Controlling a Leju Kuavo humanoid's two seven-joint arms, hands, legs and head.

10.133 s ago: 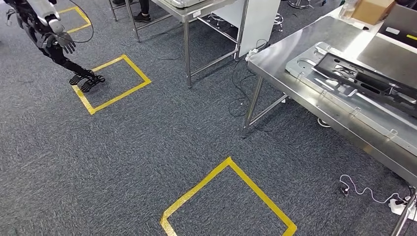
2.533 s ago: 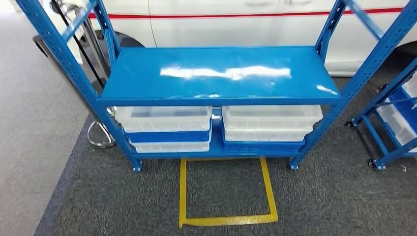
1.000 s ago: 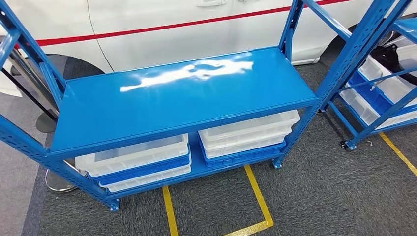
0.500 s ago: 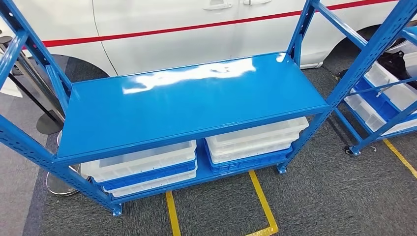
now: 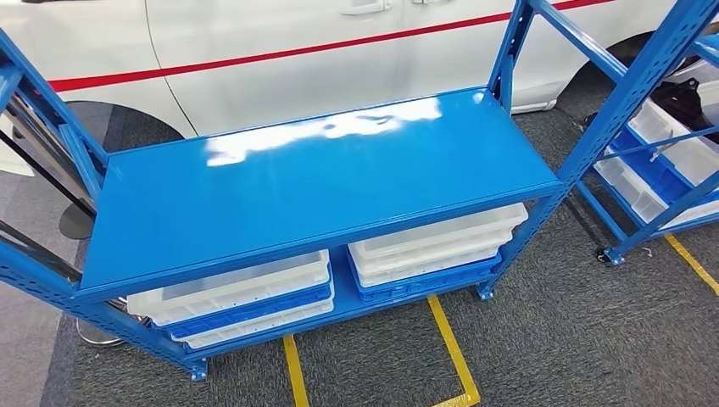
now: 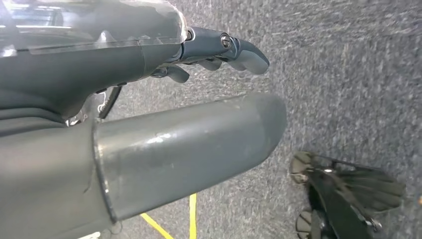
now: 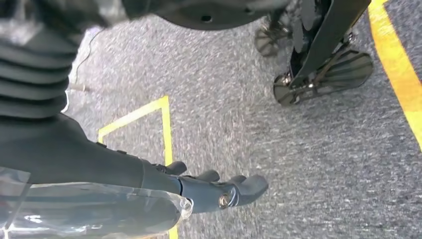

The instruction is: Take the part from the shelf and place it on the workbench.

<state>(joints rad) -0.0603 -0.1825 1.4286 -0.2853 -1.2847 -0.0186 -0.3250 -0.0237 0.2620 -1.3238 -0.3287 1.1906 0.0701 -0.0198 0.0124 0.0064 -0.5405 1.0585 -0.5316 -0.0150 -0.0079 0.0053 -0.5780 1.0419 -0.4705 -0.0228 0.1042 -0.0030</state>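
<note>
glossy blue metal shelf (image 5: 322, 182) with bare top board, white and blue bins (image 5: 437, 246) beneath, left hand (image 6: 149, 124) and right hand (image 7: 149, 189) hanging with fingers apart, holding nothing

Shelf (image 5: 322, 191) top bare, open from frame bottom; blue uprights (image 5: 606, 110) flank right and left, white car (image 5: 297, 51) blocks behind, upper frame.

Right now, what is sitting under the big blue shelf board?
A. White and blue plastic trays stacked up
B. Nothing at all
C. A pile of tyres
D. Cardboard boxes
A. In the head view, stacked white and blue trays sit on the lower level of the blue shelf, in two piles side by side, the second pile to the right of the first.
</note>
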